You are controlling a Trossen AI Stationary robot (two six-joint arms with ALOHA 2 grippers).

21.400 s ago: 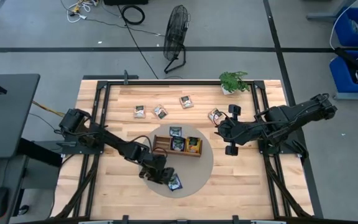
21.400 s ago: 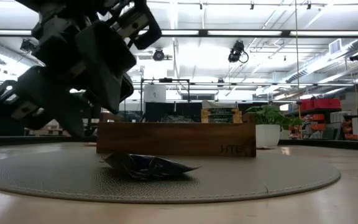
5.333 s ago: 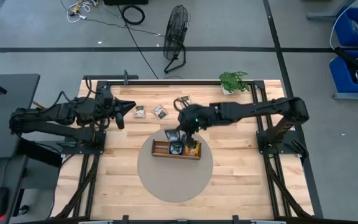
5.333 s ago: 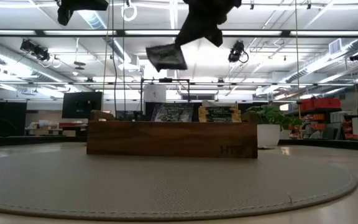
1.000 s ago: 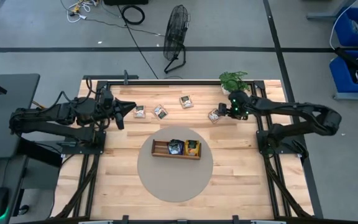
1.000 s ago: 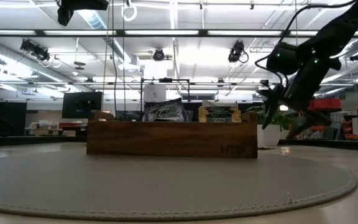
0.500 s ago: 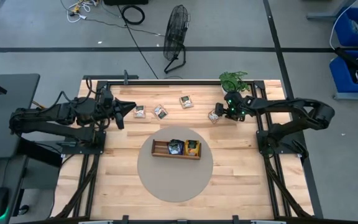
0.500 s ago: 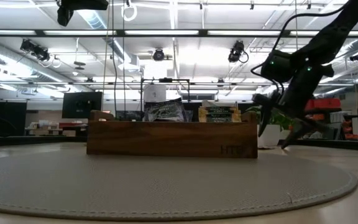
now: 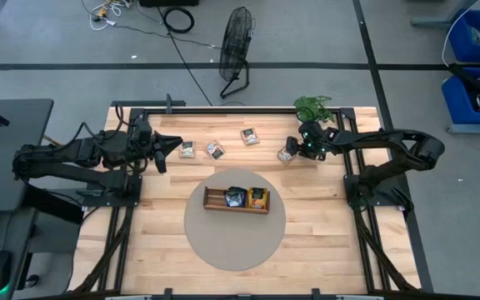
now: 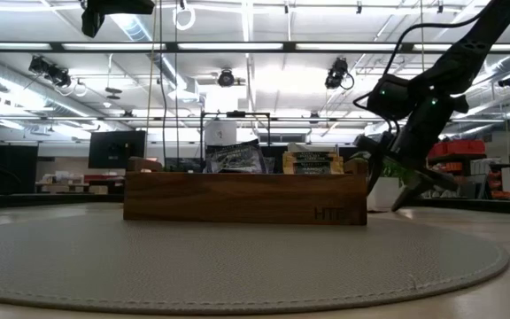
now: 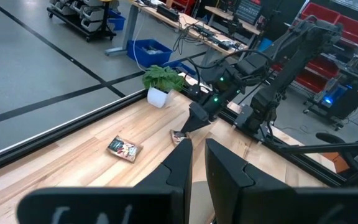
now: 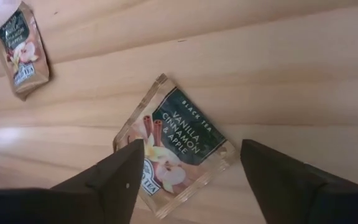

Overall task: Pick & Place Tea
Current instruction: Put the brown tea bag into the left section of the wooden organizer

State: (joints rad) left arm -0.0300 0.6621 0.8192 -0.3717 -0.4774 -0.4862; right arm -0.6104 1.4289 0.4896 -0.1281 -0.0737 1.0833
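Wooden desk (image 9: pixel 323 242) from above has the right claw (image 9: pixel 292 151) spread wide right over a tea packet (image 9: pixel 287 155) near the plant (image 9: pixel 312 107), left claw (image 9: pixel 170 144) nearly clenched and holding nothing off to the side, and the right wrist view shows that packet (image 12: pixel 173 147) lying flat between the fingers (image 12: pixel 120 176).

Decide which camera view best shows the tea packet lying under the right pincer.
The right wrist view: the packet is near its middle, lying flat between the open right pincer fingers, label readable. The high view shows a speck, the left wrist view a sliver, the low view nothing.
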